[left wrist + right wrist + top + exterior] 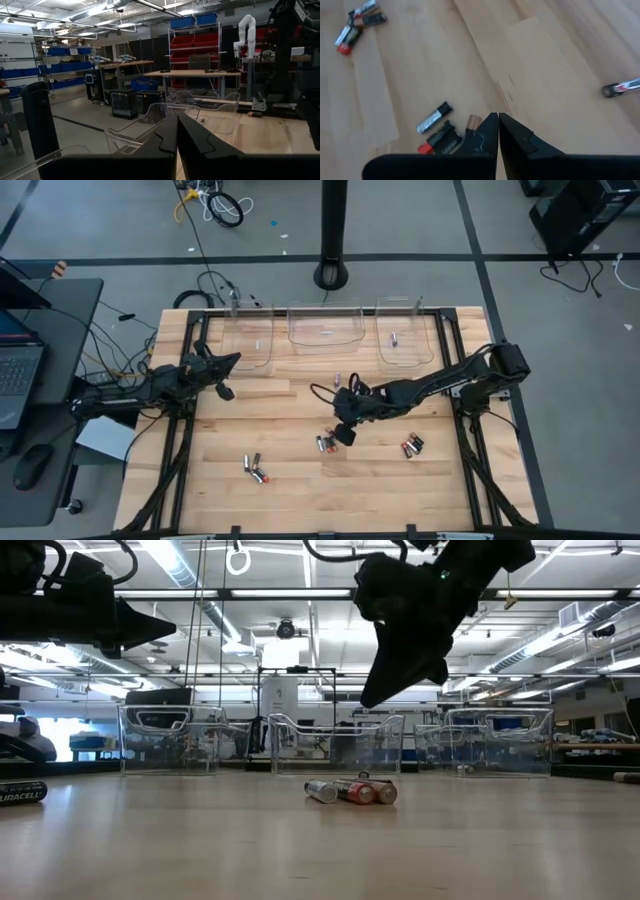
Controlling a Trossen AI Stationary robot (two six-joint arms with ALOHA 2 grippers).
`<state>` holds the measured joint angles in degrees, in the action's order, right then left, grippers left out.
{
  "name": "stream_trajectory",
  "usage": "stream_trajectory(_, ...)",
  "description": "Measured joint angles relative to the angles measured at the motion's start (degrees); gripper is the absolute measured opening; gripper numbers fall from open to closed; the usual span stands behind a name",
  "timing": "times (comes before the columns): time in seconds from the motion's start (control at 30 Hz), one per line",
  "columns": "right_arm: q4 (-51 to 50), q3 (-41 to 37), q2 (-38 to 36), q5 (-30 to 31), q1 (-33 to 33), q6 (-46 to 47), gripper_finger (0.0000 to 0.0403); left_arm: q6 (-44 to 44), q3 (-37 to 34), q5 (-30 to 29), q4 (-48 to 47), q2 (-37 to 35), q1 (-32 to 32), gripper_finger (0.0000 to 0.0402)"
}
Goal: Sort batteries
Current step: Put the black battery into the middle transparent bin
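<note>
Right gripper [344,434] hovering over table [300,490] centre, fingers pressed together, gripping nothing; left gripper [226,391] waiting at 9 o'clock side, likewise closed and empty

High view showing all batteries: cluster [325,443] just under right gripper, four [256,468] at 7 o'clock, group [411,446] at 4 o'clock, a lone one between right gripper and bins, one [393,338] lying inside right-hand clear bin [404,345]

Low view catching centre cluster, long axes pointing roughly toward camera

Right wrist view: own fingers [485,134] partly hiding cluster; count there possibly three or four
</note>
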<state>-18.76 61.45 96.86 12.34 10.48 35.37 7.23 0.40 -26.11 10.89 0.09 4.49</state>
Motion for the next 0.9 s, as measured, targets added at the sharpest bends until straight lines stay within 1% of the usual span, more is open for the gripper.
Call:
stream_trajectory(0.13,2.0,-0.2,3.3,-0.1,0.0,4.0,0.0032,0.0,0.0,0.3,-0.1,0.0,0.0,0.0017)
stream_trajectory(0.2,4.1,-0.2,5.1,-1.2,0.1,4.6,0.004,-0.2,0.0,1.2,-0.1,0.0,-0.1,0.0017)
stream_trajectory(0.3,7.4,-0.2,7.7,-2.7,0.3,4.6,0.0058,-0.4,0.0,2.0,-0.9,0.1,-0.1,0.0017)
stream_trajectory(0.4,7.8,0.6,9.8,-3.4,0.3,4.6,0.008,-0.5,0.0,2.1,-2.6,0.1,-0.1,0.0017)
stream_trajectory(0.67,8.0,1.7,11.1,-5.0,0.8,3.6,0.0136,-0.7,0.0,2.3,-5.3,0.2,-0.1,0.0017)
stream_trajectory(0.77,8.1,1.8,11.7,-5.0,1.1,3.7,0.0146,-1.8,0.0,2.3,-5.6,0.2,-0.1,0.0017)
stream_trajectory(0.9,7.6,1.8,12.8,-5.0,1.4,3.6,0.0148,-1.9,0.0,2.3,-6.5,0.2,-0.1,0.0017)
